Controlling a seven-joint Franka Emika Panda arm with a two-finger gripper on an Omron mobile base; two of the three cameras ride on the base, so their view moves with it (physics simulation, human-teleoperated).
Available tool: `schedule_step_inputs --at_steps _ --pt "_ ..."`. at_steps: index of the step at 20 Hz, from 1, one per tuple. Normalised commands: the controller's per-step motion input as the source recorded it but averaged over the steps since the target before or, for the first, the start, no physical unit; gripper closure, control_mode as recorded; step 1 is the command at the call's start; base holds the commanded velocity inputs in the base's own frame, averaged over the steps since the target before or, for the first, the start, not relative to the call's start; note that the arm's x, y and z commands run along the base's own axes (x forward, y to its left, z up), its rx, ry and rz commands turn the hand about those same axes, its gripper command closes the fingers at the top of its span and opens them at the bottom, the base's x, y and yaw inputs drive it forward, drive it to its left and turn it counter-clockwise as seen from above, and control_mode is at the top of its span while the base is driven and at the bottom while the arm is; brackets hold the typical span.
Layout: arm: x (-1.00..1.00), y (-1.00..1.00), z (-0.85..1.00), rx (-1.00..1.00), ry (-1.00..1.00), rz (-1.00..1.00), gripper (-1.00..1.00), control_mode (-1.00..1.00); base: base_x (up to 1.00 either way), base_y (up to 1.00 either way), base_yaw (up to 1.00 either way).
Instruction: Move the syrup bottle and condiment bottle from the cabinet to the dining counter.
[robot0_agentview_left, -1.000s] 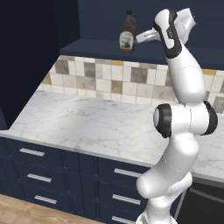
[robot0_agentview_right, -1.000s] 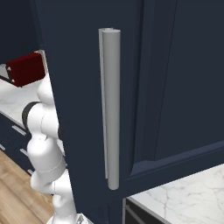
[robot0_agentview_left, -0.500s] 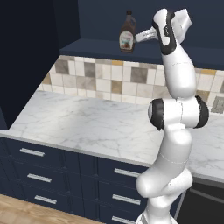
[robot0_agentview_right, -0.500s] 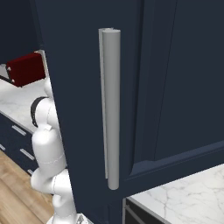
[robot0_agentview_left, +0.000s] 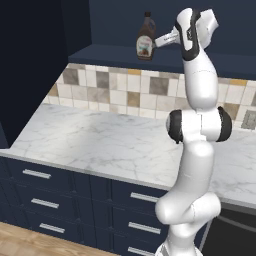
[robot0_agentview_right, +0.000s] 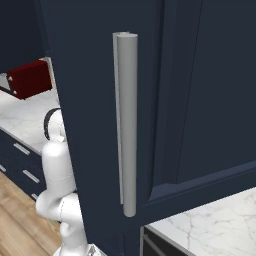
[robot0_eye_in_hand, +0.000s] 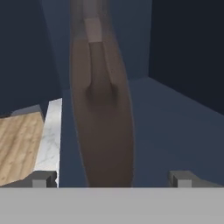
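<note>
The syrup bottle (robot0_agentview_left: 145, 43), dark brown with a pale label, stands upright on the shelf of the open navy cabinet (robot0_agentview_left: 115, 54). My gripper (robot0_agentview_left: 161, 41) is raised to that shelf, just to the right of the bottle, and is open. In the hand view the syrup bottle (robot0_eye_in_hand: 105, 113) looms large and blurred, centred between the two spread fingertips (robot0_eye_in_hand: 43, 178) of the gripper (robot0_eye_in_hand: 112, 178), with no pad seen touching it. The condiment bottle and the dining counter are out of view.
A marble worktop (robot0_agentview_left: 100, 140) with a tiled wall behind lies below the shelf, over navy drawers (robot0_agentview_left: 45, 200). An open cabinet door (robot0_agentview_left: 30, 65) hangs at the left. Another door with a silver bar handle (robot0_agentview_right: 127, 125) stands close to the right camera. A red appliance (robot0_agentview_right: 30, 77) sits far left.
The arm's lower links have drawn more upright. The hand stays at the shelf beside the syrup bottle, jaws still open; the bottle has not moved.
</note>
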Motion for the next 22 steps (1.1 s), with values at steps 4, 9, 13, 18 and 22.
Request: schedule_step_inputs --at_steps 4,9,13,18,22 --pt "0.15 0.0 0.0 0.0 0.0 0.08 -1.0 -1.0 0.0 0.0 0.0" --pt "0.0 0.12 0.0 0.0 0.0 0.07 -1.0 -1.0 0.0 0.0 0.0" --pt "0.0 0.17 0.0 0.0 0.0 0.04 -1.0 -1.0 0.0 0.0 0.0" --pt "0.0 0.26 -0.08 0.0 0.0 0.03 -1.0 -1.0 0.0 0.0 0.0" --pt "0.21 0.2 -0.09 0.0 0.0 0.02 -1.0 -1.0 0.0 0.0 0.0"
